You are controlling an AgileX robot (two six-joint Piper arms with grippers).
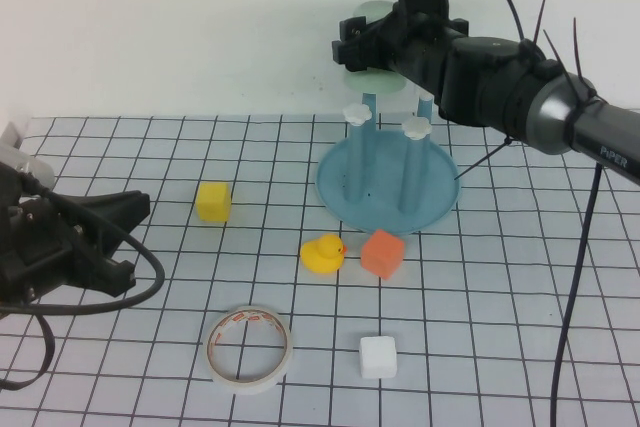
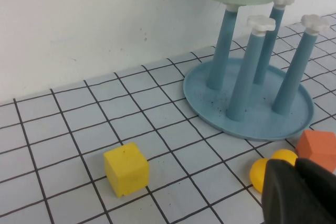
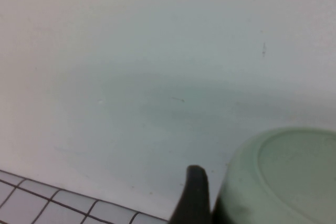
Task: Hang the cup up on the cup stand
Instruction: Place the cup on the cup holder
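I see the right claw [image 1: 368, 47] open around the cup [image 1: 372, 75] upside down over a rear peg of the cup stand [image 1: 388, 187]. Left claw [image 1: 125, 215] raised at table's left edge, fingers shut, empty.

Right arm: matte black housings, one glossy silver-grey cylindrical link behind the wrist, white "PIPER" lettering further back on the forearm. Silver-and-black camera module mounted just above the right gripper [image 1: 352, 47], which is black and blocky. Thin black cables and cable-tie ends trail behind the wrist. Left gripper [image 1: 125, 209]: black, long tapered fingers, a thick black cable looping beneath it, pale grey fitting behind.
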